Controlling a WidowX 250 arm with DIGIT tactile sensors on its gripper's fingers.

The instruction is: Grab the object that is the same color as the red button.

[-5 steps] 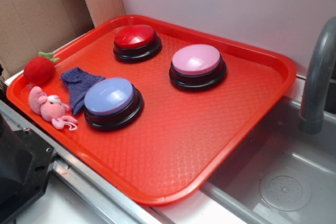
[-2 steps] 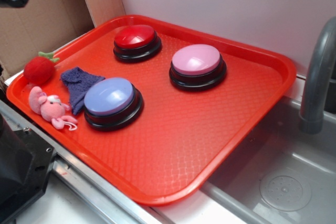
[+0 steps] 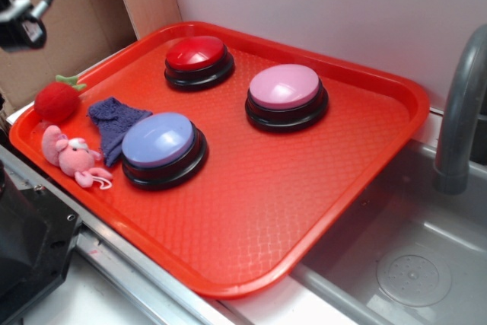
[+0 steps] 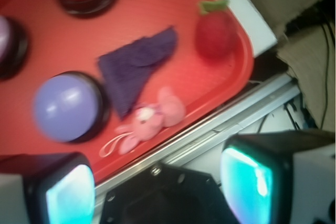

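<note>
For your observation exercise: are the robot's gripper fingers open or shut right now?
Open. In the wrist view the gripper shows two fingers set well apart with nothing between them, above the tray's near edge.

Red tray [image 3: 365, 157], bearing red button [image 3: 196, 52] far, pink button [image 3: 285, 86] right, lavender button [image 3: 158, 139], purple cloth [image 3: 114, 123], pink plush animal [image 3: 71, 156], red plush ball [image 3: 56, 101] left.

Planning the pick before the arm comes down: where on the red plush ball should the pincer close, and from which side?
Close on the round fuzzy body of the red plush ball, not the thin green stem. Probably come from above: it lies in the tray's corner against the raised rim, so low side approaches look blocked. The open pincer seems wide enough.
</note>
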